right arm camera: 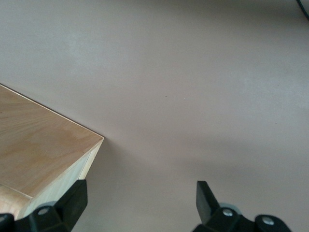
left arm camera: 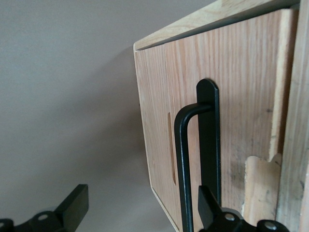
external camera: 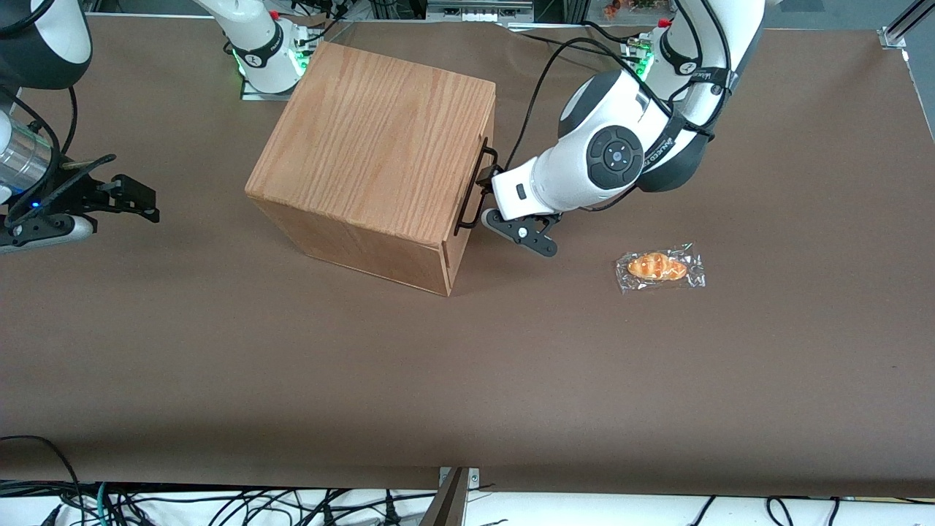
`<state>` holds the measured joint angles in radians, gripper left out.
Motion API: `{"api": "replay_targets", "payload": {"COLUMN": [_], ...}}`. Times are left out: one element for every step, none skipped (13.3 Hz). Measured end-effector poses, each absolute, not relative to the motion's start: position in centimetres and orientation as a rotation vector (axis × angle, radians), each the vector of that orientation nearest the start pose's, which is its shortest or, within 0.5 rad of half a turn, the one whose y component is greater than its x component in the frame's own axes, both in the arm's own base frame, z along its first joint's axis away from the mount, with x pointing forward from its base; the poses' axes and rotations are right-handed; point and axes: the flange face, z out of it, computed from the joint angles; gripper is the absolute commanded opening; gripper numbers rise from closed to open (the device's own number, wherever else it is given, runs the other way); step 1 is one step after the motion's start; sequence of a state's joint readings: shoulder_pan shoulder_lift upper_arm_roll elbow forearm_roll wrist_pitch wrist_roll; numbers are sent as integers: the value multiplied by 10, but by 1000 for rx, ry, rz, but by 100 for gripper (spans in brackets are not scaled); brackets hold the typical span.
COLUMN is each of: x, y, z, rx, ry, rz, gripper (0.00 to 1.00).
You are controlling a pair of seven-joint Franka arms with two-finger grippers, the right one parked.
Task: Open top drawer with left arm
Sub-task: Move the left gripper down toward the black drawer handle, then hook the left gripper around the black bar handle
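Looking at the front view, you see the oak-grained wooden box (external camera: pixel 380 157) upper centre of the frame on the brown table (external camera: pixel 467 380), its drawer front facing the working arm's end. Top drawer (external camera: pixel 488 157) sits shut, flush with the box. Its thin black wire bar handle (external camera: pixel 476 191) stands off the front panel. Your glossy white left arm (external camera: pixel 621 146) reaches in at upper right; its black two-finger gripper (external camera: pixel 488 197) is at the handle. Wrist view: fingers spread wide, one fingertip (left arm camera: pixel 207 203) beside the bar (left arm camera: pixel 186 164), the other (left arm camera: pixel 75 205) well apart, nothing clamped. Wrapped orange bread roll (external camera: pixel 659 267) lies right of centre, nearer the camera than the gripper.
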<state>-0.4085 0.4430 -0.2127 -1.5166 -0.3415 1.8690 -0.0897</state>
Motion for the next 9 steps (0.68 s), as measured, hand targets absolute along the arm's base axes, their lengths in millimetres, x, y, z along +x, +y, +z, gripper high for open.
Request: {"api": "replay_targets", "payload": {"x": [544,541,538,536,536,538,539,539,538], "y": [-401,-406,-411,-414,-415,-413,-412,-411,-411], "z": [408,403,398,393,391,390,389,388,386], "rx": [-3402,-3395,-3387,-3382,-3378,-3377,-3377,-3375,-3372], "ry": [700,712,723,730,731,725,720,720,720], "rz": [400,415,430,442,447,446,446,451,458], "gripper": [100,100,100,100,100,100,100,100,100]}}
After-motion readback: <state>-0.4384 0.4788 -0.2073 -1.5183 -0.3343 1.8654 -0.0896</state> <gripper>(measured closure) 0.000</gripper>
